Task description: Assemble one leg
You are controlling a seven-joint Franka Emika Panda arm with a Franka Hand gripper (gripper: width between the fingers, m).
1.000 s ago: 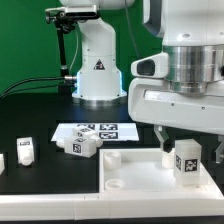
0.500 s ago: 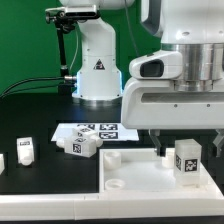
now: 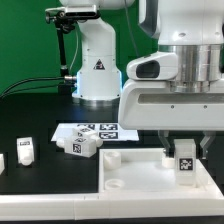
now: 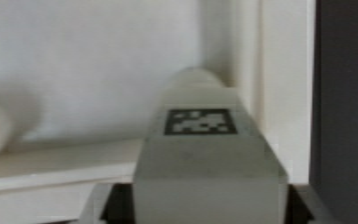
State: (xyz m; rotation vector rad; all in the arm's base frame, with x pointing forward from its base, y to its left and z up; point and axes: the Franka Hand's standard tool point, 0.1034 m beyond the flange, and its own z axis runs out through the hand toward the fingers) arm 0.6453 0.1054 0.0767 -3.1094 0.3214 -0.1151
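Note:
A leg (image 3: pixel 185 161), a chunky white peg with a black-and-white tag, stands upright on the large flat white panel (image 3: pixel 135 176) at the exterior view's right. My gripper (image 3: pixel 186 151) has come down over it, one finger on each side. In the wrist view the leg (image 4: pixel 202 140) fills the space between the fingers (image 4: pixel 101 206). The jaws are closed on it. The panel (image 4: pixel 87 80) lies under the leg.
A second leg (image 3: pixel 85 144) lies at the front of the marker board (image 3: pixel 104 131). Two more white pieces (image 3: pixel 26 150) lie on the black table at the exterior view's left. The arm's white base (image 3: pixel 97 65) stands at the back.
The gripper has turned and closed on the standing leg, so its fingers now flank the leg's upper part. The leg has turned in place; the other parts have not moved.

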